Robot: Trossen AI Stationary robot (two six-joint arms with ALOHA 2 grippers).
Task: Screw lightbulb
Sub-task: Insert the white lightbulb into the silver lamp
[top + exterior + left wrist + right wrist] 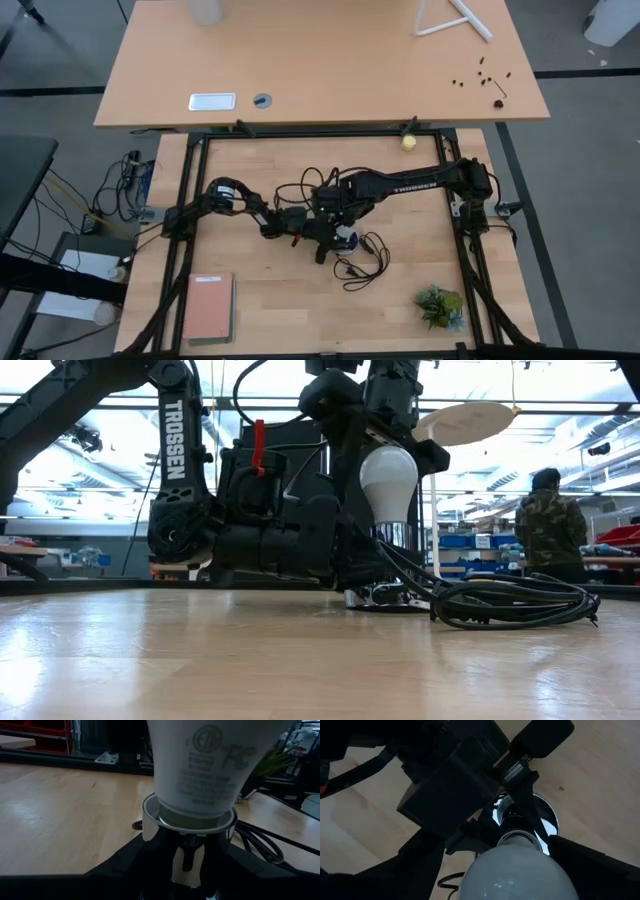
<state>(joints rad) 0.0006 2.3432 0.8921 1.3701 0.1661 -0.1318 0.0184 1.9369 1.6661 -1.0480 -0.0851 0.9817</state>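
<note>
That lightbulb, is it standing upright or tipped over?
Upright: the lightbulb stands with its round end up and narrow base down in the socket.

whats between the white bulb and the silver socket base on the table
Only the lightbulb's own metal neck: in the low view it runs down into the socket, nothing else between. The left gripper fingers flank the socket in the left wrist view.

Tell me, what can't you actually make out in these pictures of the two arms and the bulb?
- How far the white frosted pear-shaped lightbulb is screwed in: in the left wrist view the round silver socket rim hides its threads.
- High view: the arms cover part of the bulb.
</note>
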